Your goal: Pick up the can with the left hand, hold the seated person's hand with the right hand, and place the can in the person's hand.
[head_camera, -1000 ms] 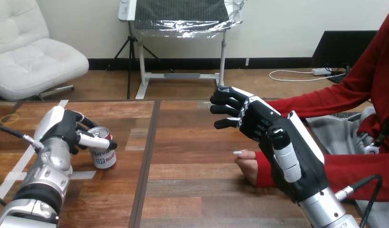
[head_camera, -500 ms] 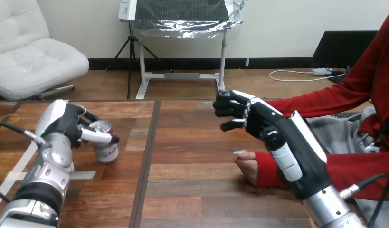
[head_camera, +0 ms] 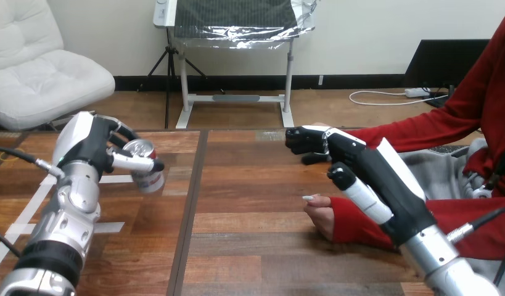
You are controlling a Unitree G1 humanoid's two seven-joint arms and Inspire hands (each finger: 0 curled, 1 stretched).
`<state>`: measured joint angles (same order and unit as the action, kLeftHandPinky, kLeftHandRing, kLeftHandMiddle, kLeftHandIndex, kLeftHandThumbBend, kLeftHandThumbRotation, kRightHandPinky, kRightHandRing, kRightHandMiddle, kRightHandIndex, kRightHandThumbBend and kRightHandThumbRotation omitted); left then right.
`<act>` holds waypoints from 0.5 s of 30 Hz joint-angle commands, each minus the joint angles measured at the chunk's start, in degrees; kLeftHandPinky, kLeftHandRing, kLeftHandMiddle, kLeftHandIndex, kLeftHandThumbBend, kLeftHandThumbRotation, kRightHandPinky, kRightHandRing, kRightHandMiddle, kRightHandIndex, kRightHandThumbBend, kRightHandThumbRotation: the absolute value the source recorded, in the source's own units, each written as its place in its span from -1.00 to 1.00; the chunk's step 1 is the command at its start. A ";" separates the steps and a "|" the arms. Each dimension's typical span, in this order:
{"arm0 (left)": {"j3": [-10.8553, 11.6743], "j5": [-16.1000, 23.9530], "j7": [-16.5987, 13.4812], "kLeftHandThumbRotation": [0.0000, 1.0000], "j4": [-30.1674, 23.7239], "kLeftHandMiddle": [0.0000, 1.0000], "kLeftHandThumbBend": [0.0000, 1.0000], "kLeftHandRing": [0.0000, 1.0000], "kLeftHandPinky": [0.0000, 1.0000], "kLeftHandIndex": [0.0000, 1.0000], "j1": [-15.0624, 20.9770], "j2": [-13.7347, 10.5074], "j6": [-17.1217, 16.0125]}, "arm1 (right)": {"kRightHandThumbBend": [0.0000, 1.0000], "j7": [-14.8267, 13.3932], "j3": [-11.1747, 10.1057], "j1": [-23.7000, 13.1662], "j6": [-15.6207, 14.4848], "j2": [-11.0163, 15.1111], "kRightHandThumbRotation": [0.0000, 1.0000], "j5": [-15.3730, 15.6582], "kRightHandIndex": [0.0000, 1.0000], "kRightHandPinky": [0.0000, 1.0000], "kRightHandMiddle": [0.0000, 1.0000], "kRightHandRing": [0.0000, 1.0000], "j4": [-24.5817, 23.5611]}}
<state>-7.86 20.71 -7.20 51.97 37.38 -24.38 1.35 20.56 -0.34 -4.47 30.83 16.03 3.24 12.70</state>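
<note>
A small silver and red can [head_camera: 147,171] is off the table at the left, tilted, with my left hand [head_camera: 97,150] shut on it, thumb across its front. My right hand [head_camera: 359,171] hangs above the table at the right, its fingers [head_camera: 302,140] curled and holding nothing. Below it, the person's hand [head_camera: 321,212] rests on the table with a red sleeve behind it. My right hand is over the person's hand and apart from it.
White tape strips [head_camera: 108,227] mark the table at the left. A dark seam [head_camera: 191,203] runs front to back down the wooden tabletop. The person's other arm [head_camera: 422,132] in a red sleeve reaches in from the right.
My left hand has lifted the can off the table and carried it up and to the right. My right hand has curled its fingers and shifted right.
</note>
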 commanded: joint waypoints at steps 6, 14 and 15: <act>3.03 -0.80 1.69 -1.00 -20.67 -0.12 0.46 -0.22 -0.29 -0.09 -3.48 -2.53 1.58 | 0.81 -5.00 -0.51 -12.76 0.97 4.29 0.59 6.95 0.60 0.36 0.58 0.53 8.53; 3.89 -0.73 3.41 -1.00 -28.77 -0.13 0.45 -0.23 -0.30 -0.10 -6.56 -2.53 3.60 | 0.81 -7.24 0.66 -16.15 0.45 6.31 0.52 12.24 0.62 0.27 0.58 0.50 12.53; 4.02 -0.79 3.64 -1.00 -29.80 -0.13 0.44 -0.24 -0.31 -0.10 -6.98 -2.56 3.57 | 0.81 -7.49 0.87 -16.73 0.41 6.59 0.52 12.97 0.62 0.27 0.58 0.50 13.21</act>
<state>-7.13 20.44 -4.76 39.87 30.83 -24.35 3.51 17.38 -0.28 -9.21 30.61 19.27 11.17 20.30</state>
